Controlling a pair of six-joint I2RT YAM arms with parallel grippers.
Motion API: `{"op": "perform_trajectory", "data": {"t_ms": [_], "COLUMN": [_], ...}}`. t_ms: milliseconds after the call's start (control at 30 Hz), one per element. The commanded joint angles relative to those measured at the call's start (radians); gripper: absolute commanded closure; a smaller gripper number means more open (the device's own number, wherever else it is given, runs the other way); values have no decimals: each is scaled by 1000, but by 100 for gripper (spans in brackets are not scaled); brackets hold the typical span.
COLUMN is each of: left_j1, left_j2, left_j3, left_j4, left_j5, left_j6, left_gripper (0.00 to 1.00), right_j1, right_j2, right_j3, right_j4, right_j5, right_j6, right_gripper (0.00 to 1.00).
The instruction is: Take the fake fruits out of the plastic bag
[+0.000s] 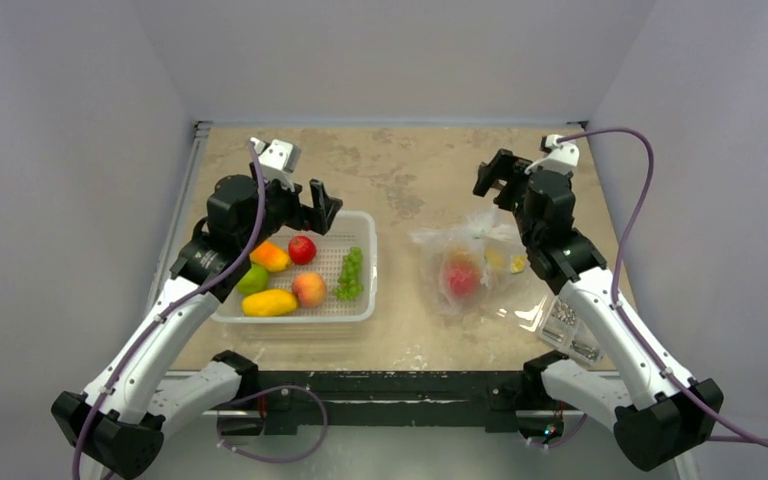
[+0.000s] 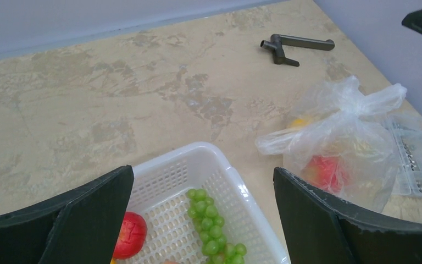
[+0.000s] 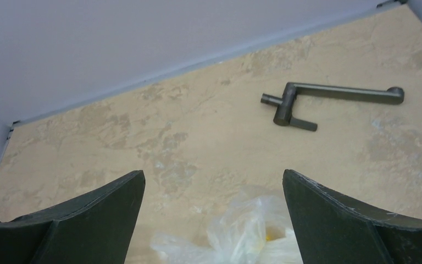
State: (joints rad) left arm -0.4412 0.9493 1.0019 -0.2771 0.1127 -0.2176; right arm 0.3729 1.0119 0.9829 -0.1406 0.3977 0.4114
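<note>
The plastic bag lies crumpled on the table right of centre, its top bunched. Through the film I see the red apple and a yellowish fruit. The left wrist view shows the bag at the right with the apple inside. The right wrist view shows only the bag's top. My left gripper is open and empty above the far edge of the basket, left of the bag. My right gripper is open and empty, raised behind the bag's far side.
A white mesh basket at left holds a long mango, green grapes, a small red fruit and other fruits. A clear box of screws lies right of the bag. A dark metal handle lies at the back.
</note>
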Motion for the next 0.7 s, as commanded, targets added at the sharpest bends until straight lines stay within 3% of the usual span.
{"op": "perform_trajectory", "data": {"t_ms": [0,167,367,467,667], "left_j1": [-3,-4,-16,-45,-113], "left_j2": [16,43,95,106,119], "left_j3": [62,78,132,141,142], "left_j4": [-42,-55,-144,-160,-171], "left_j5": [-74,-2,108,147,153], "left_j6": [-44,2,53,80,113], "left_gripper": [0,3,2,1,1], "right_j1": [1,1,1,1,4], "right_j2": [-7,-9,45,94,125], "right_j3": [-36,-68,-114,-125,-166], "right_j4": [-77,-166,-147,-147,-98], "right_j5": [-33,-42,-212,-286,-474], "right_j6": [146,260,223,194,148], "right_gripper": [1,1,3,10,40]}}
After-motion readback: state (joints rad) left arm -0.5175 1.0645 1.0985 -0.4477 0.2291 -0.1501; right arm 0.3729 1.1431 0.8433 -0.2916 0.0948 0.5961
